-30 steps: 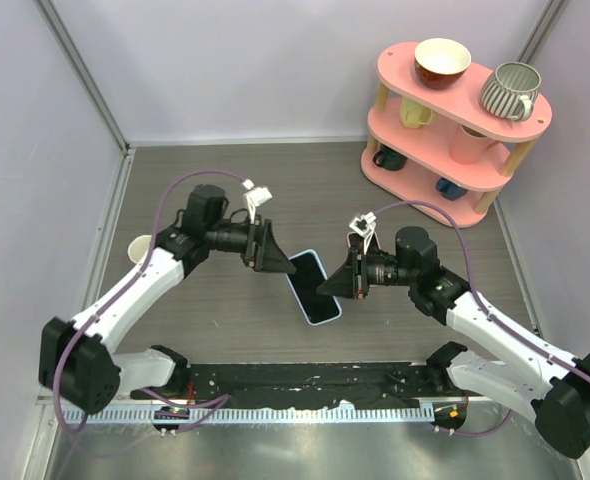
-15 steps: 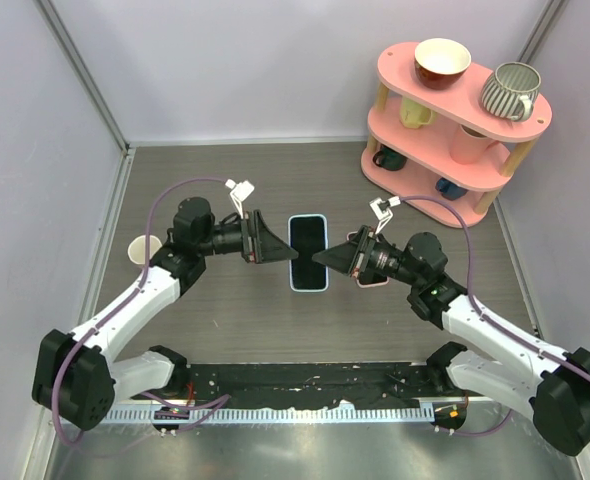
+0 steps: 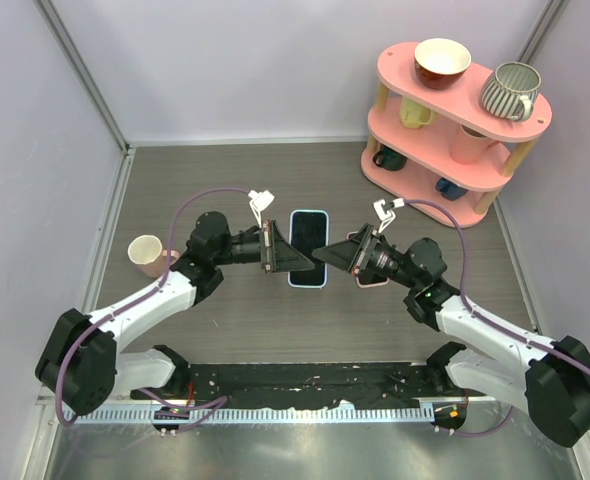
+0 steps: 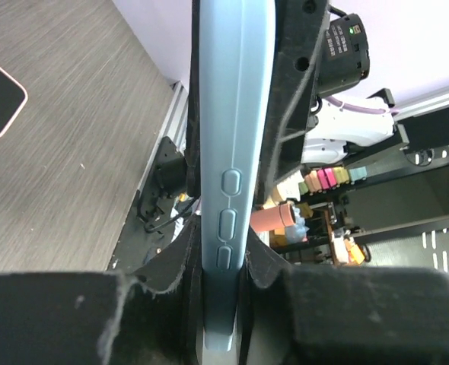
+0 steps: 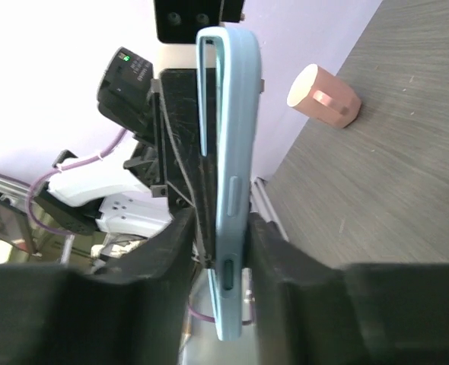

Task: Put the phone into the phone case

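Entry: left pincer (image 3: 278, 250), closed on one long edge of the blue phone case (image 3: 308, 240). Opposite: right pincer (image 3: 335, 256), opening at the other edge. The blue phone case is held by the left pincer alone over the mid desk (image 3: 225, 190), dark face up. On the desk: pink-rimmed phone (image 3: 372, 281), lying flat beneath the right pincer; pink cup (image 3: 146, 254), far left.
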You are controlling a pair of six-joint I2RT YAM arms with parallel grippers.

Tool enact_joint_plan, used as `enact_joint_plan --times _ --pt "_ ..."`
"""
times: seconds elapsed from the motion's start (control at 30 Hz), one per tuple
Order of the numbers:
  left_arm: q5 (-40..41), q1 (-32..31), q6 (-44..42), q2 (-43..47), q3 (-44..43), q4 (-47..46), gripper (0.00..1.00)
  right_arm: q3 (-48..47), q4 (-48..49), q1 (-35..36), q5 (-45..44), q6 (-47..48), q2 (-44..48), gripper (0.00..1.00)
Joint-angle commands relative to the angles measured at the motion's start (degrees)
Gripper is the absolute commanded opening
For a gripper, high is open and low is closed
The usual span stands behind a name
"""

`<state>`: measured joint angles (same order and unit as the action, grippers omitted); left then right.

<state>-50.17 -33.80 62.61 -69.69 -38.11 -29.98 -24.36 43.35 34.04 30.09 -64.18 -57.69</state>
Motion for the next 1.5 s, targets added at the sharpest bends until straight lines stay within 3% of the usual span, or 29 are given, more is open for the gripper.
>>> enact_joint_plan --times 0.0,0.03,0.17,0.3,0.37,0.43,0.47,0.5,0.57,0.67,0.8,0.87,0.93,1.0,1.03,1.2,1.23,1.27,1.33,1.37,1.47 --pt "-0.9 -0.3 2.2 0.4 0.8 -5.4 0.04 -3.8 1.6 -0.1 -2.2 0.4 2.9 0.48" --pt "-0.9 -0.3 2.5 0.5 1.0 -5.4 0.03 -4.5 -1.9 -0.8 -2.7 2.1 3.1 0.56" --pt "-1.9 -0.3 3.1 1.9 2.0 -5.3 0.00 -7.3 -2.4 -4.1 -0.9 1.4 0.7 0.58" --pt "-3.1 -0.3 3.0 2.6 2.2 -4.3 0.00 -8.9 5.1 -7.2 3.6 -2.4 -4.0 0.45" --pt "-3.8 -0.3 2.9 2.1 2.2 -3.8 0.00 -8.6 9.5 -8.7 6.4 -6.0 -6.7 0.44" --pt "-4.1 -0.3 3.0 1.2 2.2 -3.9 0.00 -8.6 15.3 -9.2 7.8 -7.5 -8.4 0.34" --pt "-4.2 -0.3 3.3 0.4 2.2 -3.9 0.00 -8.9 15.6 -9.4 8.4 -7.6 -9.3 0.24" --pt "-4.5 -0.3 3.4 0.1 2.2 -3.7 0.00 -8.9 16.1 -9.5 9.0 -7.4 -9.5 0.06" --pt "-4.4 -0.3 3.3 -0.8 2.0 -3.3 0.00 -8.6 15.3 -10.0 9.1 -6.5 -9.6 0.01" --pt "-3.6 -0.3 3.2 -1.3 2.1 -3.3 0.00 -10.2 7.4 -10.0 9.5 -2.0 -8.8 0.01" --pt "-3.1 -0.3 1.4 -2.5 0.9 0.9 0.00 -13.6 -7.7 -10.0 9.8 8.9 -6.2 0.40" --pt "-2.8 -0.3 0.9 -2.7 0.9 1.4 0.00 -15.6 -10.9 -10.0 10.8 11.4 -5.4 0.44" --pt "-2.3 -0.3 0.8 -3.1 1.0 1.8 0.00 -16.7 -15.9 -10.0 10.3 14.9 -5.2 0.33" --pt "-2.2 -0.3 0.3 -3.4 0.8 3.0 0.00 -17.5 -17.7 -10.0 10.4 16.3 -5.8 0.09" --pt "-2.1 -0.3 -0.2 -3.7 0.6 3.5 0.00 -17.9 -18.6 -10.0 10.7 17.2 -6.0 0.04" --pt "-1.2 -0.3 -1.8 -4.5 -0.7 6.5 0.00 -19.6 -25.1 -10.0 9.9 21.8 -5.2 0.01" --pt "-1.3 -0.3 -1.9 -4.7 -0.9 6.3 0.00 -19.8 -25.5 -10.0 10.3 22.3 -5.2 0.04" --pt "-1.0 -0.3 -1.4 -4.3 -0.6 3.4 0.00 -20.2 -25.3 -10.0 13.1 21.7 -5.8 0.25" --pt "-0.5 -0.3 0.2 -3.6 0.0 -0.3 0.00 -18.9 -22.8 -10.0 15.3 18.5 -5.9 0.38" --pt "-0.2 -0.3 0.7 -3.5 0.1 -1.1 0.00 -18.0 -19.2 -10.0 16.7 17.0 -5.9 0.42" --pt "-0.7 -0.3 2.1 -4.3 -0.3 -3.9 0.00 -16.7 -19.5 -10.0 16.8 16.7 -5.3 0.43"
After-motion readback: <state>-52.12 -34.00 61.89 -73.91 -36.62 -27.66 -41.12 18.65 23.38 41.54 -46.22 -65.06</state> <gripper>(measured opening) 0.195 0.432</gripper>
